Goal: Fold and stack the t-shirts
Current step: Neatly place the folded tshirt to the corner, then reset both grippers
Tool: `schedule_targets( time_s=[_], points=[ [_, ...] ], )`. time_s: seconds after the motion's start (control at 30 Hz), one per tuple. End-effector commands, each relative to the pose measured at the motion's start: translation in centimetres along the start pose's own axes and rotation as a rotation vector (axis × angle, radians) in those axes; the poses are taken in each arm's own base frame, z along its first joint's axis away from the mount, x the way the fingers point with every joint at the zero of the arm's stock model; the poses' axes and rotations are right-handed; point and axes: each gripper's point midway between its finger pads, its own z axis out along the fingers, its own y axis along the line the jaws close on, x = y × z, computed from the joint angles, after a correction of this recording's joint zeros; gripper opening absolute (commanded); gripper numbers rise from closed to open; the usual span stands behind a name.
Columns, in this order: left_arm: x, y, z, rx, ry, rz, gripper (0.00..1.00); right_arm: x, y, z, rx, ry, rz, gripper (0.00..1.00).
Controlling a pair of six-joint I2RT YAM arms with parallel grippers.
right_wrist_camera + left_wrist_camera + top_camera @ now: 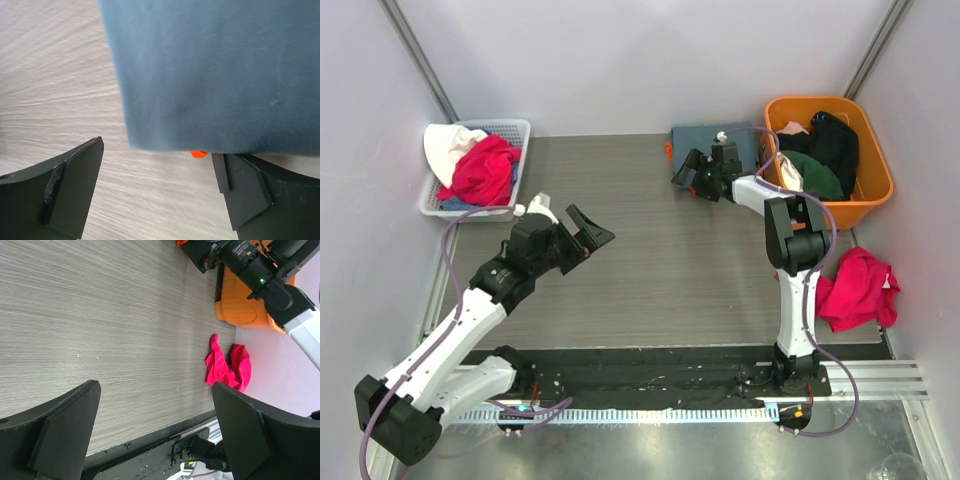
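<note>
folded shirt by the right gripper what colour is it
The folded shirt is slate blue-grey; clearest in the right wrist view.

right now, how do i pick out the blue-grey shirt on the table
Find the orange tub at the far right corner of the table. Just left of it lies the slate blue-grey t-shirt, folded flat into a rectangle, with the open right gripper at its near edge. It is the only folded garment, with a sliver of orange peeking from beneath, unlike the crumpled red garment.

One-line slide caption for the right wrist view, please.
Right gripper, jaws open, poised over the edge of the folded blue-grey t-shirt, a sliver of orange fabric showing beneath it on the table.
</note>
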Motion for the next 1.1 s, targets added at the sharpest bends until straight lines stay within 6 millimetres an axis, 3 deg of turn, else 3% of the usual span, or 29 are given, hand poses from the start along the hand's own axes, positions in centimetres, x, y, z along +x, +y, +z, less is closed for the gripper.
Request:
schedule_targets(
  time_s=[0.0,0.17,0.27,0.3,0.37,0.4,0.47,0.5,0.53,0.57,0.6,0.63,0.73,0.77,0.83,0.87,0.9,0.97,1.07],
  points=[
    [-0.7,0.7,-1.0,-0.02,-0.033,0.019,1.0,-0.3,2.9,1.3,-0.102,0.009,0.003,0.98],
    [-1.2,0.4,-1.6,-0.04,-0.029,0.082,1.0,-2.5,6.0,-1.5,-0.174,-0.026,-0.053,0.99],
    [-1.6,-0.1,-2.0,-0.043,-0.027,0.121,1.0,-4.6,8.6,-5.5,-0.218,-0.08,-0.088,0.99],
    [-1.7,-0.4,-2.1,-0.038,-0.03,0.129,1.0,-5.9,10.1,-8.0,-0.243,-0.115,-0.098,0.99],
    [-2.2,-1.3,-2.7,-0.018,-0.037,0.14,1.0,-6.6,11.2,-10.4,-0.257,-0.136,-0.106,1.0],
    [-2.3,-1.6,-2.7,-0.015,-0.034,0.155,1.0,-7.6,12.4,-13.3,-0.274,-0.171,-0.113,1.0],
    [-2.7,-2.3,-3.4,-0.003,-0.036,0.168,1.0,-7.9,12.9,-15.8,-0.273,-0.19,-0.124,1.0],
    [-2.8,-2.4,-3.7,-0.003,-0.035,0.191,1.0,-7.7,12.5,-16.8,-0.248,-0.194,-0.129,1.0],
    [-3.2,-3.1,-4.1,0.006,-0.045,0.206,1.0,-7.9,12.9,-19.4,-0.248,-0.225,-0.142,1.0],
    [-3.2,-2.5,-4.5,-0.025,-0.04,0.219,1.0,-7.8,12.7,-20.5,-0.234,-0.238,-0.153,1.0],
    [-3.2,-2.3,-4.8,-0.035,-0.032,0.255,1.0,-6.7,11.2,-20.9,-0.176,-0.221,-0.157,1.0],
    [-3.6,-1.8,-5.3,-0.07,-0.044,0.27,1.0,-7.1,11.5,-23.4,-0.176,-0.259,-0.172,1.0],
    [-3.8,-1.0,-6.2,-0.113,-0.045,0.33,1.0,-4.6,8.9,-25.3,-0.094,-0.234,-0.203,1.0],
    [-3.6,-0.3,-6.6,-0.136,-0.036,0.339,1.0,-4.2,8.8,-27.5,-0.088,-0.258,-0.214,1.0],
    [-3.5,0.8,-7.3,-0.17,-0.042,0.358,1.0,-2.3,7.1,-28.3,-0.045,-0.249,-0.219,1.0],
    [-3.4,1.2,-7.5,-0.179,-0.044,0.361,1.0,-2.0,7.2,-30.6,-0.058,-0.285,-0.228,1.0],
    [-3.3,1.8,-7.6,-0.195,-0.048,0.363,1.0,-0.8,6.2,-30.7,-0.041,-0.269,-0.229,1.0],
    [-3.4,2.5,-8.5,-0.208,-0.074,0.364,1.0,0.1,5.6,-33.1,-0.027,-0.295,-0.232,1.0],
    [-3.2,3.4,-9.4,-0.213,-0.099,0.353,1.0,2.0,4.0,-34.3,0.004,-0.279,-0.221,1.0]
  ],
)
